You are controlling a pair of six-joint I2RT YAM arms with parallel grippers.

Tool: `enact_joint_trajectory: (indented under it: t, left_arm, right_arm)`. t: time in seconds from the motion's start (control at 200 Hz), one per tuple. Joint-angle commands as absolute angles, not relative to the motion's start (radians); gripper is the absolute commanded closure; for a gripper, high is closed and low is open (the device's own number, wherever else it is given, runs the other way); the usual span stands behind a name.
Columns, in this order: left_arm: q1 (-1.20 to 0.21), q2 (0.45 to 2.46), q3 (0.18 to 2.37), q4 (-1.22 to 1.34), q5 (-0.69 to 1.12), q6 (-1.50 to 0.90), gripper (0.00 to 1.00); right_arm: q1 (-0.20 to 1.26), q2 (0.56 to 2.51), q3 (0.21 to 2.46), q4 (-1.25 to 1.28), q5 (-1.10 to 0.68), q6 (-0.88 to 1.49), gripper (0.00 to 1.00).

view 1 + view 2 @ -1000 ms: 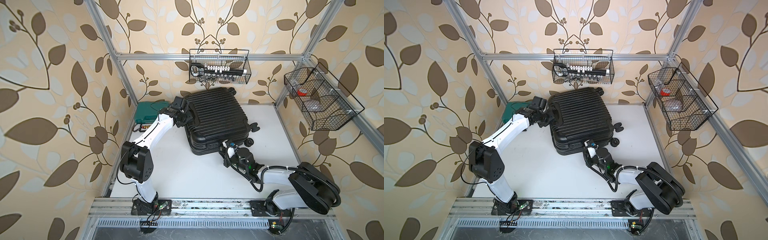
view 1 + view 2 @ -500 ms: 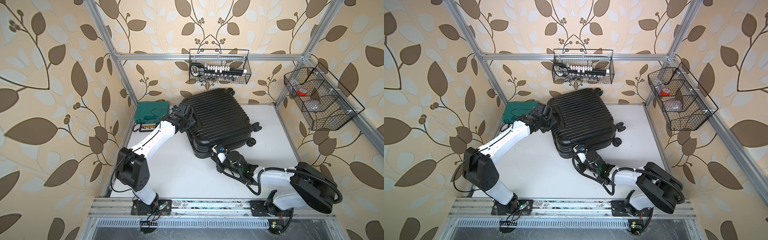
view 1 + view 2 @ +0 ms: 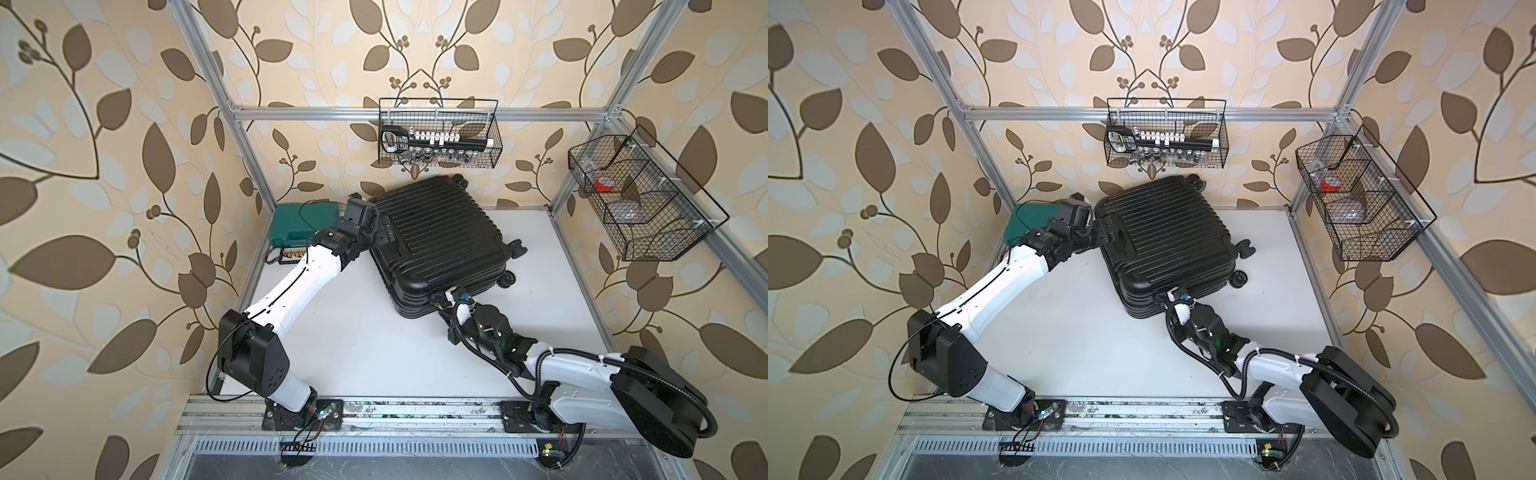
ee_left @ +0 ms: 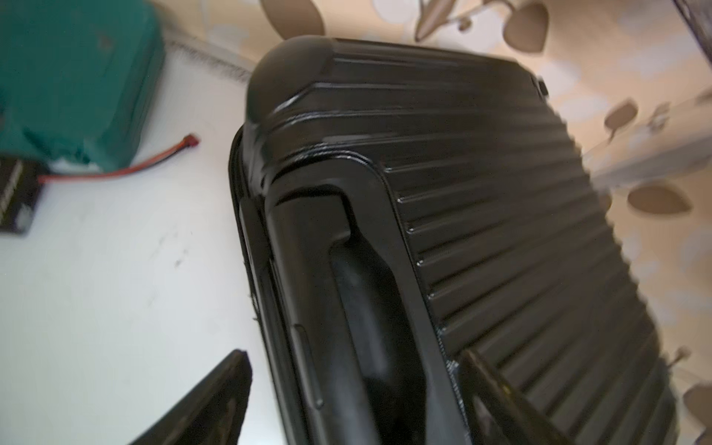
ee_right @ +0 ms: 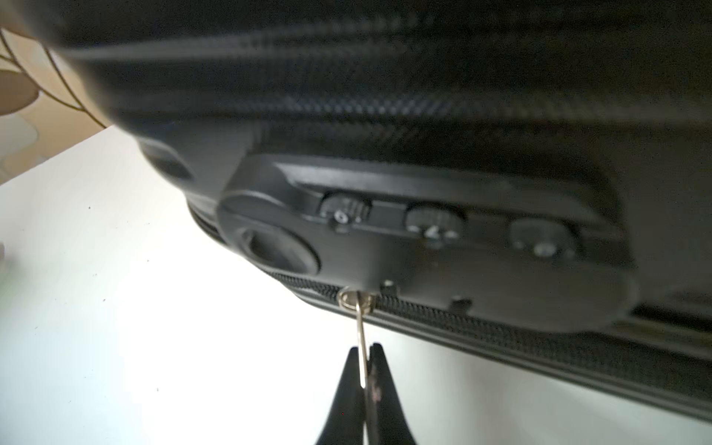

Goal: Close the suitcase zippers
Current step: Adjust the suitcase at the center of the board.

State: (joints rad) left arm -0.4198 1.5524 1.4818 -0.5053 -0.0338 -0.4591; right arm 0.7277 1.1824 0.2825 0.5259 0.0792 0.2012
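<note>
suitcase (image 3: pixel 436 241): lying flat, shells together, ribbed side up, at the back of the table (image 3: pixel 353 332), near the teal case (image 3: pixel 299 220).
left gripper (image 4: pixel 346 400): standing with jaws wide apart, straddling the handle (image 4: pixel 308 289) at the suitcase end nearest the teal case.
right gripper (image 5: pixel 364 356): pinching the metal pull (image 5: pixel 361 335) tight between its tips, at the suitcase's front edge.
zipper (image 5: pixel 520 331): running just under the lock (image 5: pixel 424 246); the slider is sitting at the lock's edge.
wrist views: showing blur.
</note>
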Motion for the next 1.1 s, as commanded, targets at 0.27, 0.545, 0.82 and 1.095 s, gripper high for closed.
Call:
enact_joint_trajectory:
  t: [0.27, 0.545, 0.82, 1.095]
  left_arm:
    - [-0.405, 1.771, 1.858, -0.846, 0.339, 0.551, 0.39]
    - [-0.405, 1.808, 1.861, -1.028, 0.468, 1.010, 0.29]
    - [-0.407, 1.856, 1.856, -1.097, 0.441, 1.295, 0.20]
    - [-0.440, 1.915, 1.849, -0.956, 0.306, 1.347, 0.20]
  right_arm:
    - [0.559, 0.974, 0.214, 0.412, 0.117, 0.314, 1.00]
    - [0.545, 0.953, 0.209, 0.394, 0.107, 0.312, 1.00]
    - [0.534, 0.959, 0.212, 0.401, 0.094, 0.311, 1.00]
    - [0.531, 0.968, 0.222, 0.401, 0.074, 0.302, 1.00]
